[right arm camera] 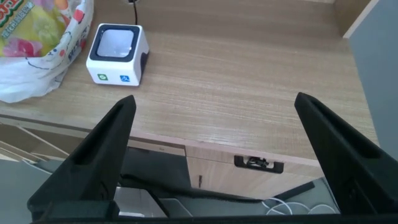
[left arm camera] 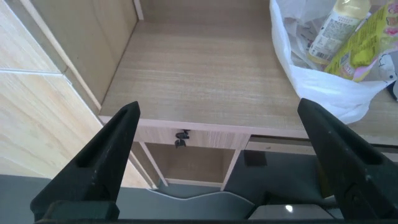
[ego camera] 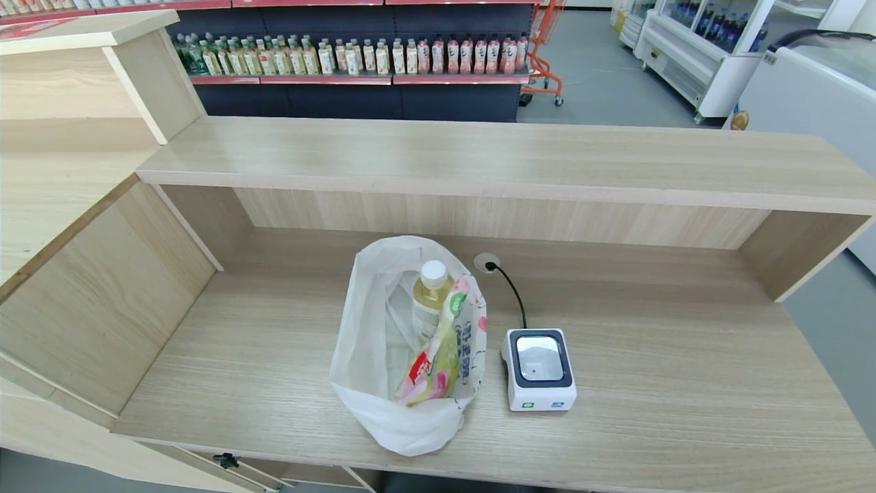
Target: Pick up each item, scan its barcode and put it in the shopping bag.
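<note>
Wooden counter [ego camera: 650,411]: goods bagged, task judged at or near its end.
Head view: your shopping bag [ego camera: 369,370] stands by the near edge, holding a bottle [ego camera: 431,294] and a flowered packet [ego camera: 438,352], with the scanner [ego camera: 539,368] just to its right and working room further right. Left wrist view: the left gripper [left arm camera: 219,107] hangs released and empty off the near edge. Right wrist view: the right gripper [right arm camera: 214,98] is likewise spread and holds nothing.

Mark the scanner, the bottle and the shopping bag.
scanner [ego camera: 539,363], head view, on its glass window.
bottle [ego camera: 428,298], head view, on the pale body just below the white cap.
shopping bag [ego camera: 354,361], head view, on its white left wall.
</note>
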